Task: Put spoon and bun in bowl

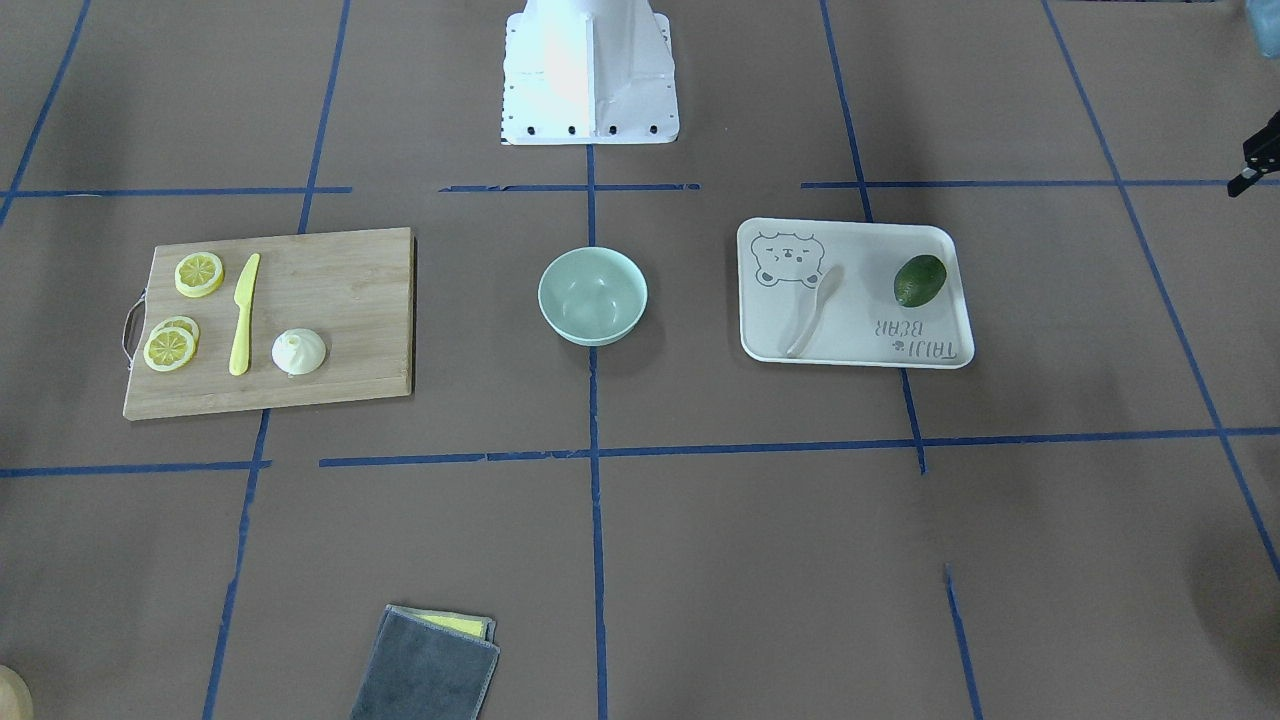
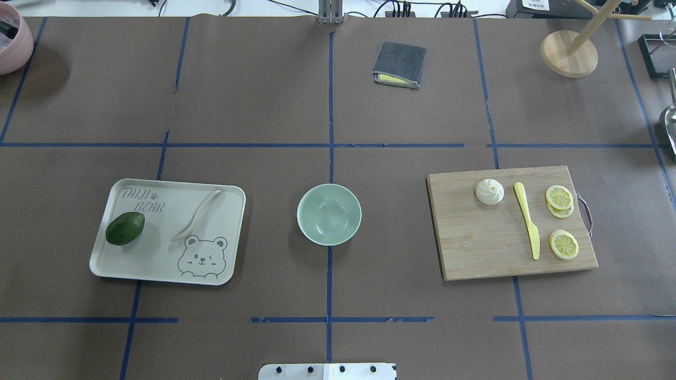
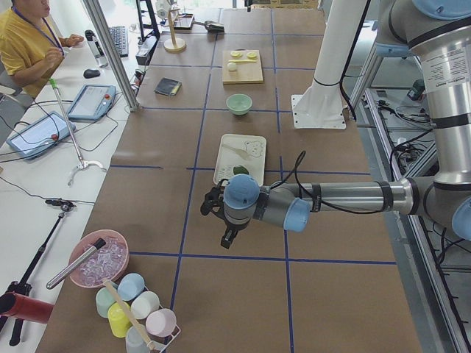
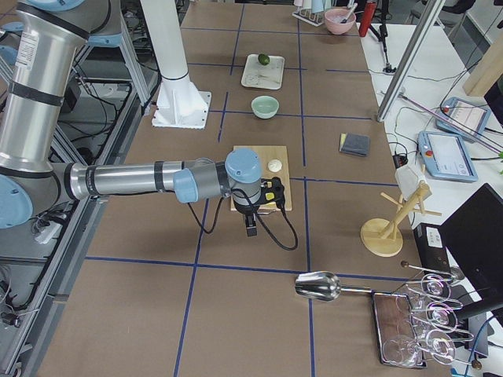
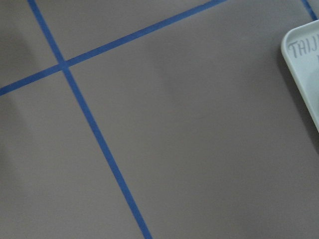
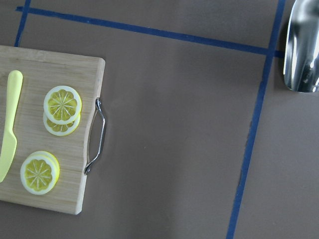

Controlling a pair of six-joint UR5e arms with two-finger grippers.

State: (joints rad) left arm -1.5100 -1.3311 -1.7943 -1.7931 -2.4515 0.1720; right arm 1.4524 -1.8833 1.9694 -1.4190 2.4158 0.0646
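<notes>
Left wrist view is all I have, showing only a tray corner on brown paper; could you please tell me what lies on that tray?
Observer: A cream spoon and a dark green avocado lie apart on the tray.
Operator: Thank you; where is the bowl?
Observer: The green bowl stands empty mid-table, right of the tray in the overhead view.
Operator: And the bun?
Observer: The bun sits on a wooden board, beside a yellow knife.
</notes>
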